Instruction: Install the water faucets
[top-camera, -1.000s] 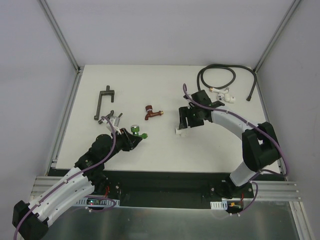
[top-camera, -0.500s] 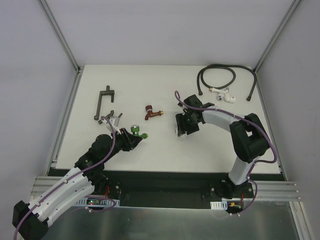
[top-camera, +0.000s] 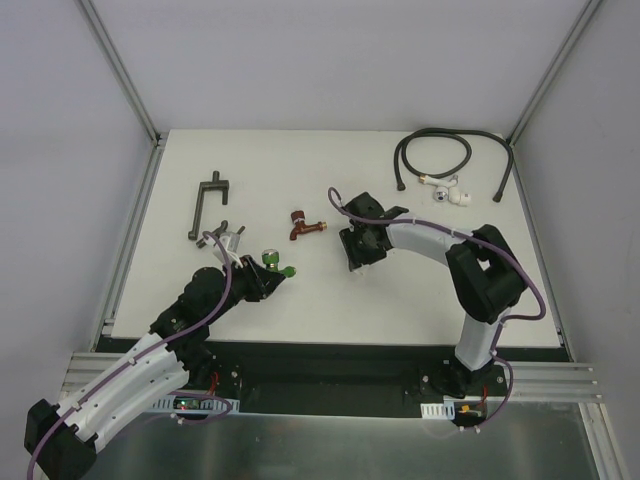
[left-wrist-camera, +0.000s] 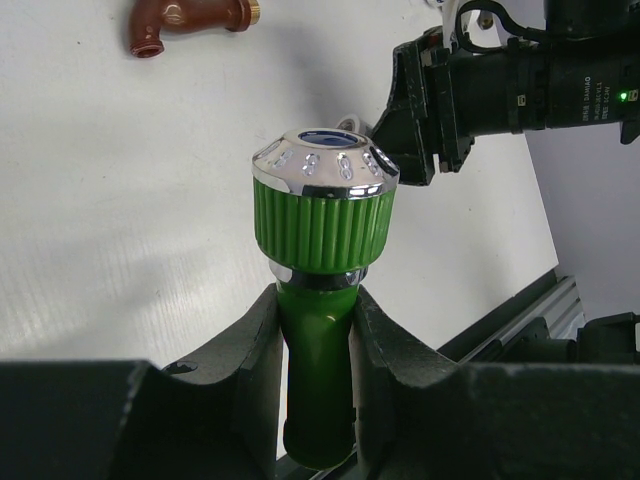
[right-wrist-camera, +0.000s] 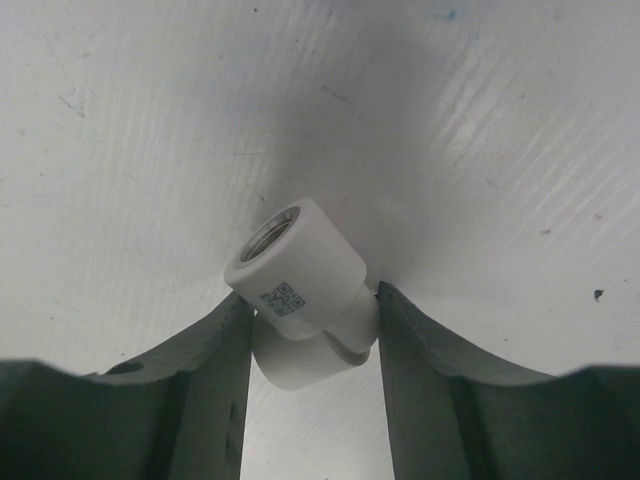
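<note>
The right claw (top-camera: 354, 253) has swung left over the table (top-camera: 420, 300), gripping the elbow (right-wrist-camera: 300, 290). The left claw (left-wrist-camera: 318, 325) is clenched on the green faucet (left-wrist-camera: 322, 225), whose silver end points up. The red faucet (top-camera: 305, 226) lies beyond.

Green faucet (left-wrist-camera: 322, 225): glossy green plastic-looking body, ribbed collar, mirror-bright chromed metal cap noted. Dark red faucet (left-wrist-camera: 180, 20) is seen glossy, with a brass-coloured metal end. White elbow fitting (right-wrist-camera: 305, 275): smooth matt plastic, small printed label stuck on. Table (right-wrist-camera: 130, 120) is recorded as matt white, faintly streaked and scuffed. Left pincer (left-wrist-camera: 318, 305) is finished in matt dark plastic.
</note>
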